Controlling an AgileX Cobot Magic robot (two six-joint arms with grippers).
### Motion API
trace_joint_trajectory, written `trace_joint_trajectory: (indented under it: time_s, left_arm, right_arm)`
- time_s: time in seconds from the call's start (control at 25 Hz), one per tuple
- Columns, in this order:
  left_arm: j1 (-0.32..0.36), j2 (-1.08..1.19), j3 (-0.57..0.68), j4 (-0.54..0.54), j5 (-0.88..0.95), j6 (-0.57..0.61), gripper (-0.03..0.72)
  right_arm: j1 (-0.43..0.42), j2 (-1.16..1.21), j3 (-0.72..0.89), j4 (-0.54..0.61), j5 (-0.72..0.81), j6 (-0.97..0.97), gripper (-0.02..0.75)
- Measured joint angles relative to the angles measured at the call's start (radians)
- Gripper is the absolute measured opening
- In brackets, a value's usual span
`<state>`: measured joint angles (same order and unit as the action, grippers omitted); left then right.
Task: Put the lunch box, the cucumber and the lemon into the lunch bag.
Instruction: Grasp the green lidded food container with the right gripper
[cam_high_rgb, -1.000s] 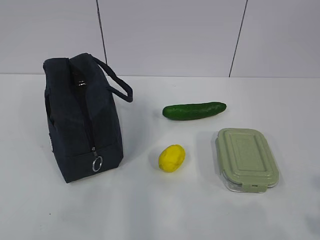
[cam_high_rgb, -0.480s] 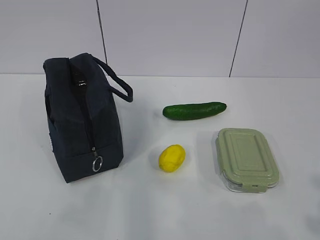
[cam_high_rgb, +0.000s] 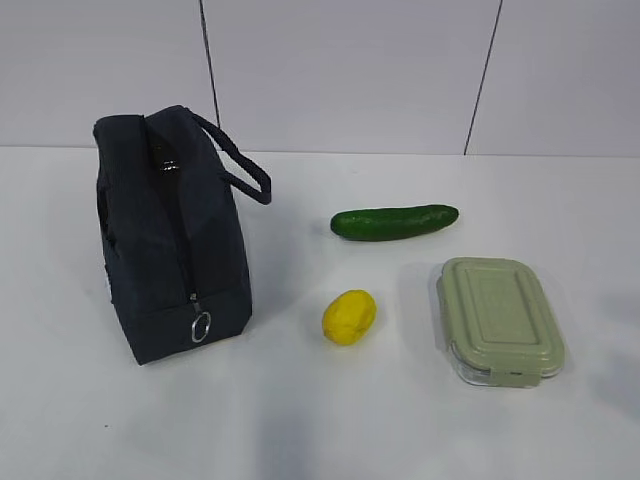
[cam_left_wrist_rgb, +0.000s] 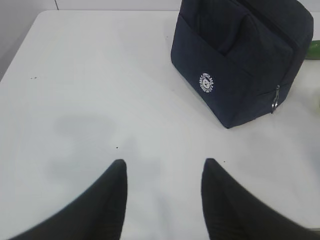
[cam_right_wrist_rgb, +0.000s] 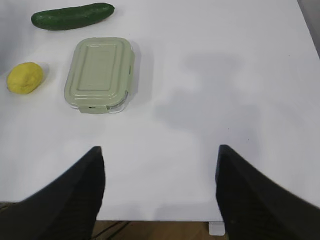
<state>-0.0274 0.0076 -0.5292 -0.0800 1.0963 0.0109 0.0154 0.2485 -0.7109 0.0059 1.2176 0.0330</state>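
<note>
Almost nothing has moved on the table (cam_high_rgb: 420, 430) over the last second: the whole scene sits a touch further right in the exterior view than it did, as if the camera was nudged, while the things keep their places relative to one another. For the task that means no packing has begun. The lunch bag (cam_high_rgb: 172, 235) stands upright at the left with its zipper run down its front and the ring pull (cam_high_rgb: 200, 326) hanging low, so it looks unzipped. The cucumber (cam_high_rgb: 394, 221) lies well apart to its right, the lemon (cam_high_rgb: 349, 316) nearer the front, and the lunch box (cam_high_rgb: 500, 318) just right of the lemon, lid on. The left hand (cam_left_wrist_rgb: 162, 170) hovers over bare table short of the bag, fingers parted, holding nothing. The right hand (cam_right_wrist_rgb: 160, 155) hangs wider open over the table edge, short of the lunch box, also empty.
</note>
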Motion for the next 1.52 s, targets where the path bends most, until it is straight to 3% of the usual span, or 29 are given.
trace_joint_trajectory:
  time_s: [0.36, 0.64, 1.0, 1.24, 1.52]
  left_arm:
    - [-0.021, 0.0, 0.0, -0.022, 0.0, 0.0, 0.349]
    - [-0.026, 0.0, 0.0, -0.025, 0.0, 0.0, 0.349]
    - [-0.026, 0.0, 0.0, -0.025, 0.0, 0.0, 0.349]
    - [-0.026, 0.0, 0.0, -0.025, 0.0, 0.0, 0.349]
    - [-0.026, 0.0, 0.0, -0.025, 0.0, 0.0, 0.349]
  right_arm:
    - [0.205, 0.027, -0.01, -0.099, 0.033, 0.028, 0.54]
    - [0.212, 0.103, -0.097, -0.11, 0.017, 0.087, 0.54]
    - [0.212, 0.37, -0.31, -0.11, 0.006, 0.064, 0.54]
    - [0.212, 0.528, -0.362, -0.108, -0.027, 0.049, 0.54]
    - [0.163, 0.721, -0.364, -0.006, -0.044, -0.04, 0.54]
